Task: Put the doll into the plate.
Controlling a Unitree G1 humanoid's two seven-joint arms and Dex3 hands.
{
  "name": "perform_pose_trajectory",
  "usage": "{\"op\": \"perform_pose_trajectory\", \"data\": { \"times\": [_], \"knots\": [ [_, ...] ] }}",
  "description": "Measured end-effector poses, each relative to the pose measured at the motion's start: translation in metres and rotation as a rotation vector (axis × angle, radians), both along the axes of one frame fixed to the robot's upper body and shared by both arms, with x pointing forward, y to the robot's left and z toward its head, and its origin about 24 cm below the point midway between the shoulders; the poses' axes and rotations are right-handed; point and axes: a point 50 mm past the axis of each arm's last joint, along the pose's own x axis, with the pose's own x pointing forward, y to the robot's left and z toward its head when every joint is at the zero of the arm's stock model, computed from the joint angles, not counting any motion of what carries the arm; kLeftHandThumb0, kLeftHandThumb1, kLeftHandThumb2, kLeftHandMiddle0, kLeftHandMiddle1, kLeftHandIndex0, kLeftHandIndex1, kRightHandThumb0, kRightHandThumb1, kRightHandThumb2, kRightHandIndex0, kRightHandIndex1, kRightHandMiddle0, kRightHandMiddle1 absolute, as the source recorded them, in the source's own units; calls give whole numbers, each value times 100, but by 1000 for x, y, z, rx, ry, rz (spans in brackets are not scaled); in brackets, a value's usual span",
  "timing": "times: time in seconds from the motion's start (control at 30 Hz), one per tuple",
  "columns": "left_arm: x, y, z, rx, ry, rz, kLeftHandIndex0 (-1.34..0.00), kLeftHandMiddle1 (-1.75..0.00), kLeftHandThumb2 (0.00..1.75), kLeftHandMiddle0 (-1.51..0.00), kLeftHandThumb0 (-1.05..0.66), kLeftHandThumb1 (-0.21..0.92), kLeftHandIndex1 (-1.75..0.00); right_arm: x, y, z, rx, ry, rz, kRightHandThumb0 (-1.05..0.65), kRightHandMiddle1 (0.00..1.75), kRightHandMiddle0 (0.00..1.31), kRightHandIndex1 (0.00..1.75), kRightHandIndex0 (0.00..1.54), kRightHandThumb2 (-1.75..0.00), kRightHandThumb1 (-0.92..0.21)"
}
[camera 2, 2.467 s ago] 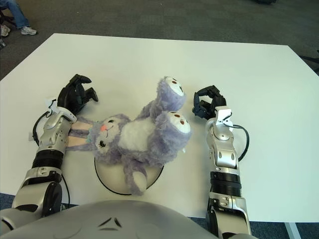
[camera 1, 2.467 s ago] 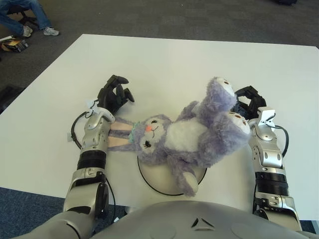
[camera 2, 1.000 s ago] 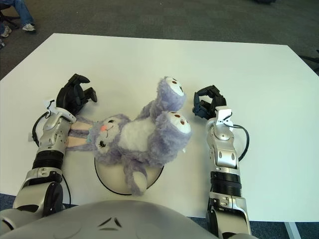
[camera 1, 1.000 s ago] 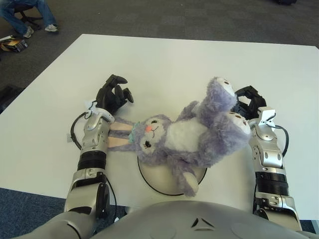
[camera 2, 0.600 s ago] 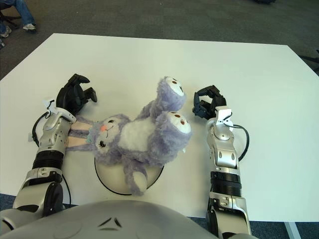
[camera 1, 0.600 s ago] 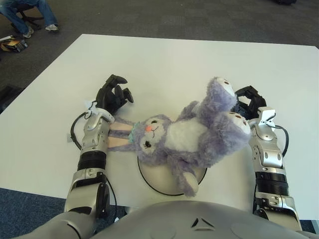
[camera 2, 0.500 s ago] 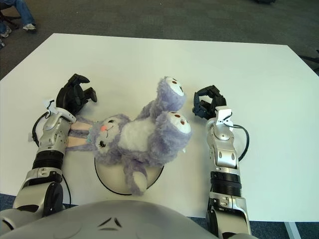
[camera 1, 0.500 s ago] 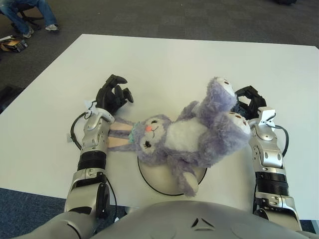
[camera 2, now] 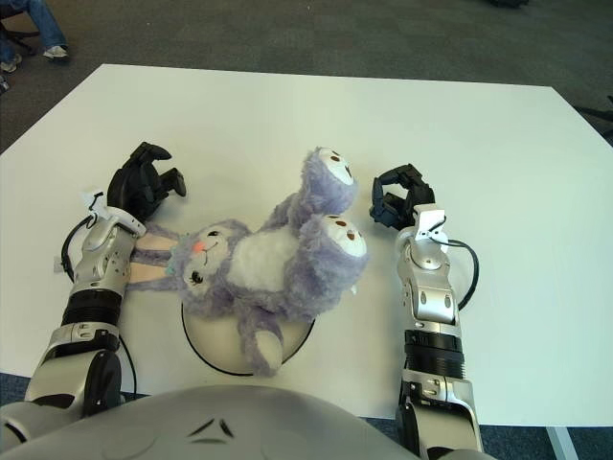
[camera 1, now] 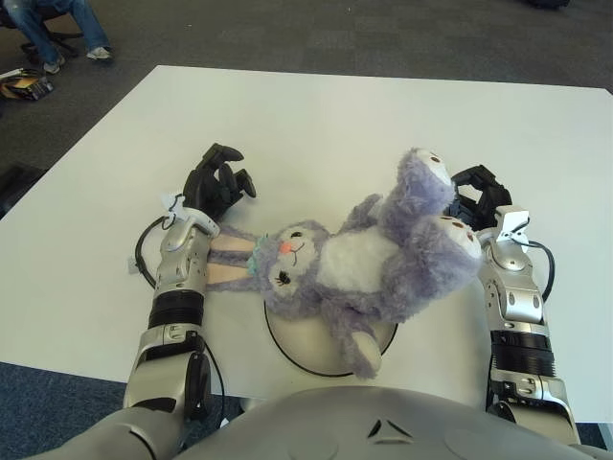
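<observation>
A purple plush rabbit doll with a white belly lies on its back over a round white plate near the table's front edge, covering most of it. Its legs stick up toward the right and its long ears stretch left under my left forearm. My left hand sits on the table left of the doll's head, fingers loosely curled and holding nothing. Just right of the doll's raised feet is my right hand, also relaxed and holding nothing.
The white table spreads bare beyond the doll. Dark carpet surrounds it. A person's legs and shoes show at the far left corner, well away from the table.
My left hand has shifted very slightly; the doll, plate and right hand have stayed still.
</observation>
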Motion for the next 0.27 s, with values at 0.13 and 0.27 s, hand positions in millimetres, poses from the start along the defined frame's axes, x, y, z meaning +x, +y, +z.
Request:
{"op": "perform_pose_trajectory", "data": {
  "times": [0.13,0.27],
  "knots": [
    [0,0,0,-2,1,0,-47,-175,109,-102,-42,50,-175,0,0,0,0,0,0,-41,175,43,175,103,-102,-55],
    [0,0,0,-2,1,0,-47,-175,109,-103,-42,50,-175,0,0,0,0,0,0,-41,175,43,175,103,-102,-55]
  ]
}}
